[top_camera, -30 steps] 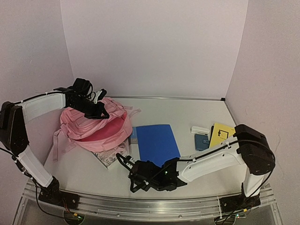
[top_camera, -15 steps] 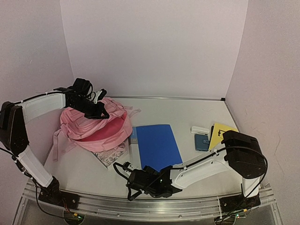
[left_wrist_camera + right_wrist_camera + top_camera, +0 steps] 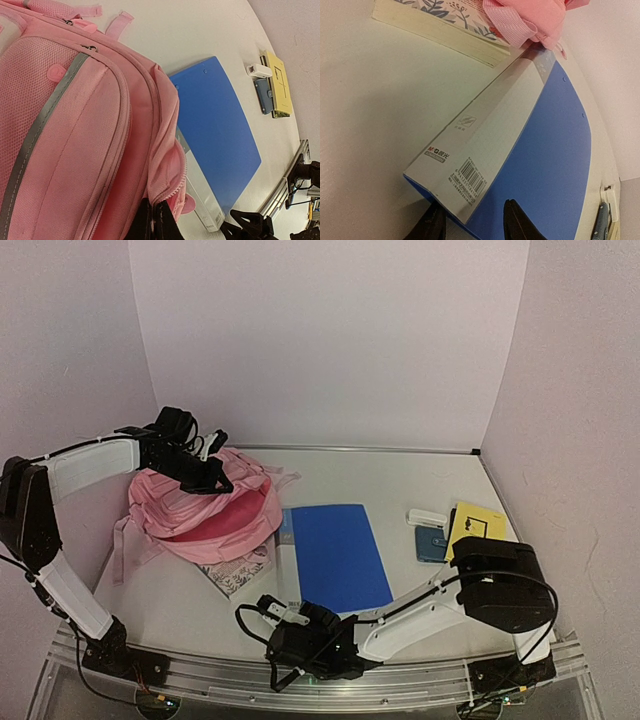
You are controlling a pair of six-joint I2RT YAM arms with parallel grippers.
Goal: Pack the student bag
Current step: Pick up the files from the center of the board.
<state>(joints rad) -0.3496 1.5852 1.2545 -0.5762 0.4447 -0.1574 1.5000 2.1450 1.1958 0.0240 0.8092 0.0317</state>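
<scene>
The student bag (image 3: 200, 515) lies at the left of the table, pink, with its main compartment gaping toward the front. My left gripper (image 3: 205, 475) is shut on the zipped rim of that opening (image 3: 172, 165), its black fingertips (image 3: 161, 220) pinching the fabric. A blue folder (image 3: 335, 550) with a white barcoded spine (image 3: 485, 145) lies just right of the bag. My right gripper (image 3: 472, 225) is low at the folder's near left corner. It is open, one finger beside the spine and the other over the blue cover.
A floral-patterned notebook (image 3: 235, 575) sticks out from under the bag's front. At the right lie a yellow booklet (image 3: 472, 525), a small blue-grey item (image 3: 432, 543) and a white item (image 3: 425, 517). The metal rail (image 3: 300, 680) runs along the near edge.
My right gripper has moved left and nearer the table's front edge, and its jaws are still open around the folder's corner. The left gripper and the bag have not moved.
</scene>
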